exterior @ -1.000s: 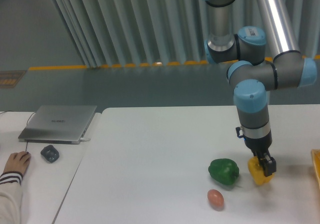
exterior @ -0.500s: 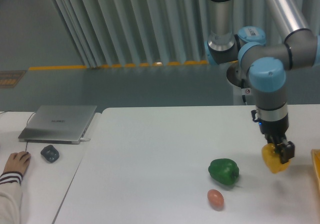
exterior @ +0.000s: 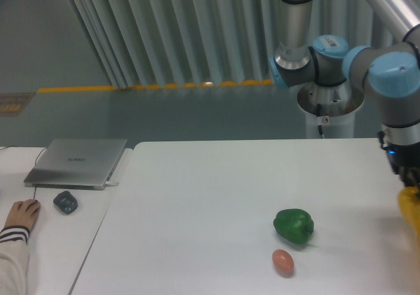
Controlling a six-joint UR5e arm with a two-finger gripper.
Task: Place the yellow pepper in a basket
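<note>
The yellow pepper [exterior: 410, 211] hangs above the table at the far right edge of the camera view, partly cut off by the frame. My gripper [exterior: 413, 188] is shut on it from above, and only the left side of its dark fingers shows under the blue-capped wrist. The basket cannot be told apart from the pepper at the frame's edge, where it is hidden or out of view.
A green pepper [exterior: 293, 225] lies on the white table [exterior: 197, 209], with a small brownish-pink egg [exterior: 283, 261] just in front of it. On the left side table are a closed laptop [exterior: 77, 161], a dark small object [exterior: 65, 202] and a person's hand [exterior: 21, 213].
My gripper has carried the yellow pepper up and to the right, from beside the green pepper to the frame's right edge.
</note>
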